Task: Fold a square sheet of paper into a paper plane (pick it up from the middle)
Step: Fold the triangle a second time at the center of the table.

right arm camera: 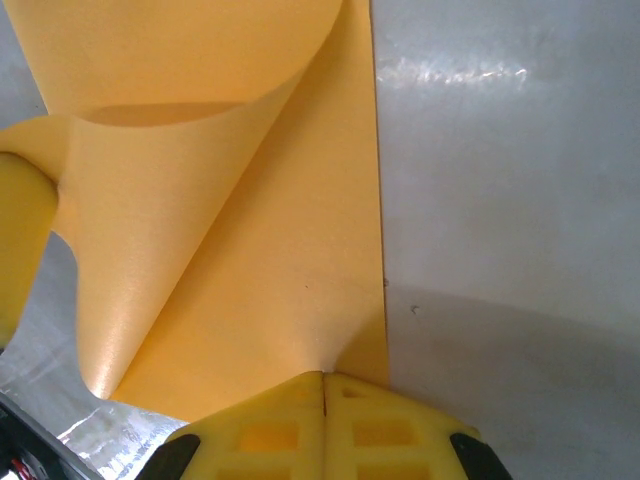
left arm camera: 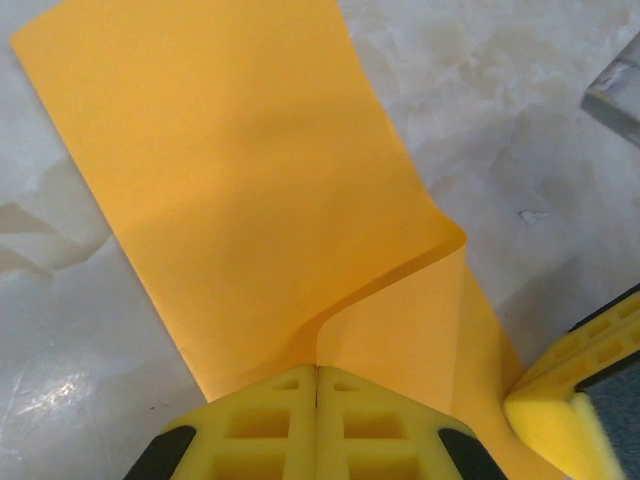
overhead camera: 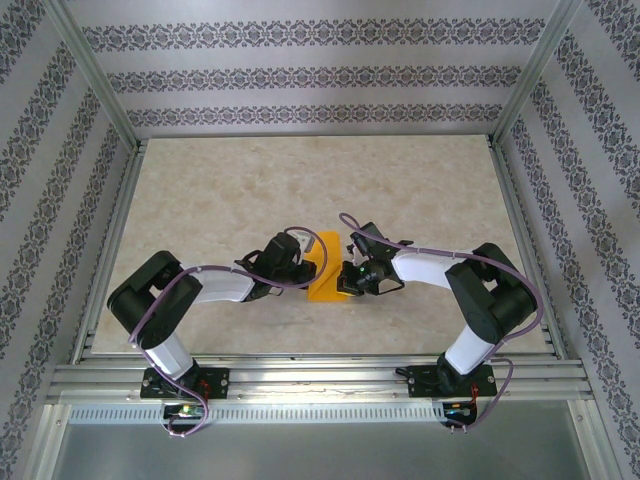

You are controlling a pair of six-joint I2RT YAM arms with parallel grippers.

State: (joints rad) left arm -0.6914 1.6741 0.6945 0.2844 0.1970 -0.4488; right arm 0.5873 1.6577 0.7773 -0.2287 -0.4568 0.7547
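Tabletop [overhead camera: 300, 180], orange sheet [overhead camera: 326, 285] lengthwise near-to-far

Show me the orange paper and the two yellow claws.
orange paper [left arm camera: 230, 170]: left wrist view, flat middle of the sheet.
left gripper [left arm camera: 317, 380]: left wrist view, seam between its shut fingertips.
right gripper [right arm camera: 323, 386]: right wrist view, seam between its shut fingertips.

The left arm [overhead camera: 215, 288] and right arm [overhead camera: 425, 268] share one build: rounded black joint housings with smooth white shells between them. A thin lilac cable [overhead camera: 291, 231] loops along each. Both black bases [overhead camera: 185, 382] sit at the lower edge of the top view. The left pincer [left arm camera: 317, 372] and right pincer [right arm camera: 323, 378] have bright yellow block fingers [left arm camera: 262, 420] with rectangular recesses and black outer corners.
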